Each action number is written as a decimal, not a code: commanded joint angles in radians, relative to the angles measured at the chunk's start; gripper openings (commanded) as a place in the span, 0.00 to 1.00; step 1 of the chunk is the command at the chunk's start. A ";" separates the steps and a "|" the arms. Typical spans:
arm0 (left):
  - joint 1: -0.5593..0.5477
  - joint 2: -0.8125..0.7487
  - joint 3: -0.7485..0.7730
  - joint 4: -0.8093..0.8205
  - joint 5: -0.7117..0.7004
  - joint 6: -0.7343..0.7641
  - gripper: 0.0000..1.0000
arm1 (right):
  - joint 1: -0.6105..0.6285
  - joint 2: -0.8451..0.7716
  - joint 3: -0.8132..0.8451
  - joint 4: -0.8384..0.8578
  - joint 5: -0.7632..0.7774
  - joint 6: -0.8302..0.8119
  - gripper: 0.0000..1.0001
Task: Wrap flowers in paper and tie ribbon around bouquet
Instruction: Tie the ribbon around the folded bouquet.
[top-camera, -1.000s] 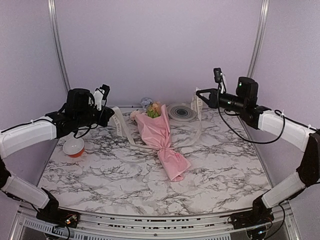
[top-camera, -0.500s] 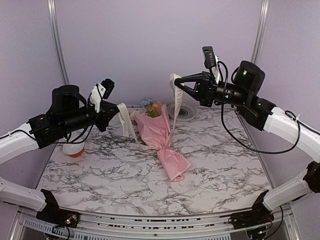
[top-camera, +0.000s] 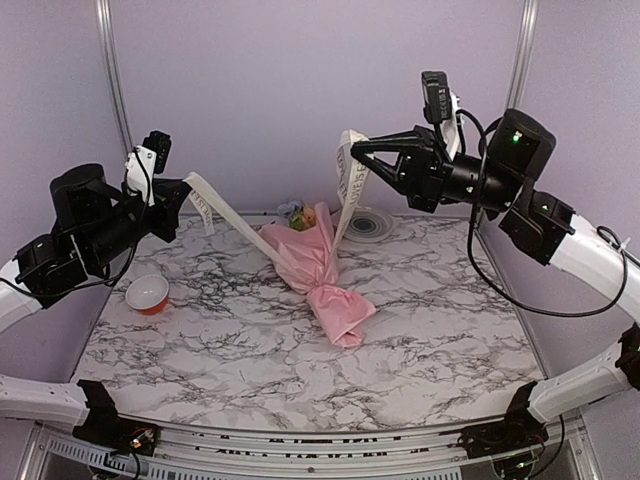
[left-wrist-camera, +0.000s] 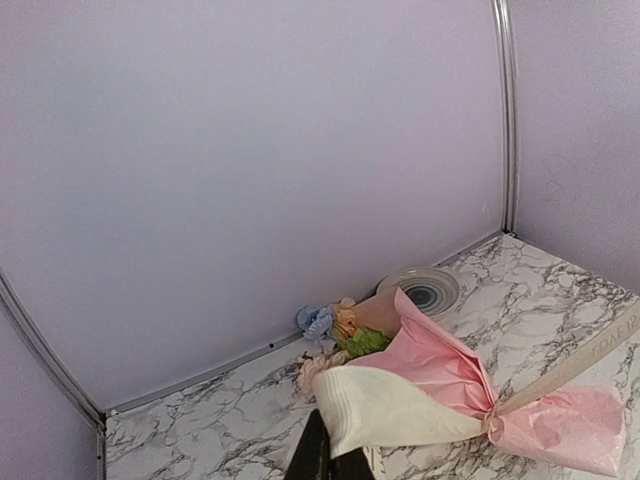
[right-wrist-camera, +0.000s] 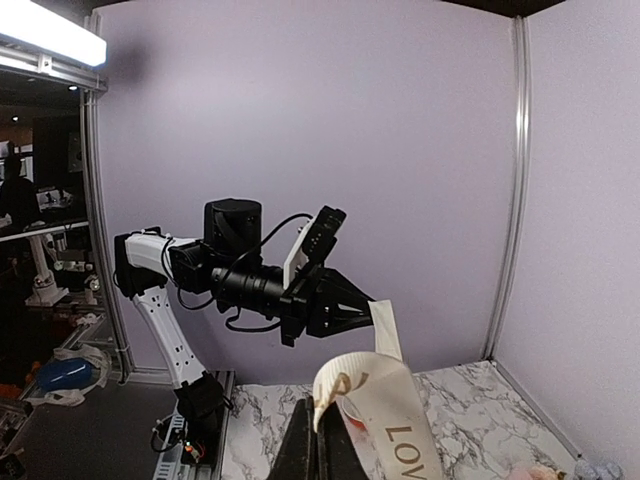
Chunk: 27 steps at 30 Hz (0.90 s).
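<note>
The bouquet (top-camera: 312, 258) lies on the marble table, a pink paper (top-camera: 342, 312) cone with the flowers (top-camera: 303, 215) showing at its far, wide end. The cream ribbon (top-camera: 232, 213) circles its waist and rises in two taut strands. My left gripper (top-camera: 186, 184) is shut on the left strand, held high at the left. My right gripper (top-camera: 353, 148) is shut on the right strand, above the flowers. In the left wrist view the ribbon (left-wrist-camera: 400, 408) runs from my gripper (left-wrist-camera: 322, 428) to the bouquet (left-wrist-camera: 450, 362). In the right wrist view the lettered ribbon (right-wrist-camera: 395, 412) curls over my gripper (right-wrist-camera: 315, 412).
A red and white bowl (top-camera: 148, 293) sits at the left of the table. A round ringed plate (top-camera: 366, 223) lies by the back wall, right of the flowers. Lilac walls close in the back and both sides.
Both arms have lifted and drawn the ribbon ends up and to the left, so the slack strands now run taut. The bouquet has shifted a little toward the left.
</note>
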<state>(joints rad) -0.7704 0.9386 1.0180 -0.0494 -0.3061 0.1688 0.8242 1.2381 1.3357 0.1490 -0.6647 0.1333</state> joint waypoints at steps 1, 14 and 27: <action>0.009 -0.006 -0.002 -0.001 -0.094 0.003 0.00 | 0.045 -0.025 0.045 -0.022 0.040 -0.028 0.00; 0.023 0.124 0.019 -0.019 0.081 -0.047 0.00 | -0.005 0.076 0.081 -0.188 0.352 -0.049 0.00; 0.022 0.131 -0.006 0.056 0.259 -0.054 0.00 | -0.550 0.412 -0.109 -0.450 0.432 0.178 0.12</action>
<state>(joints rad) -0.7517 1.0885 1.0180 -0.0479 -0.1318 0.1158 0.3359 1.5826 1.2503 -0.1844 -0.2176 0.2718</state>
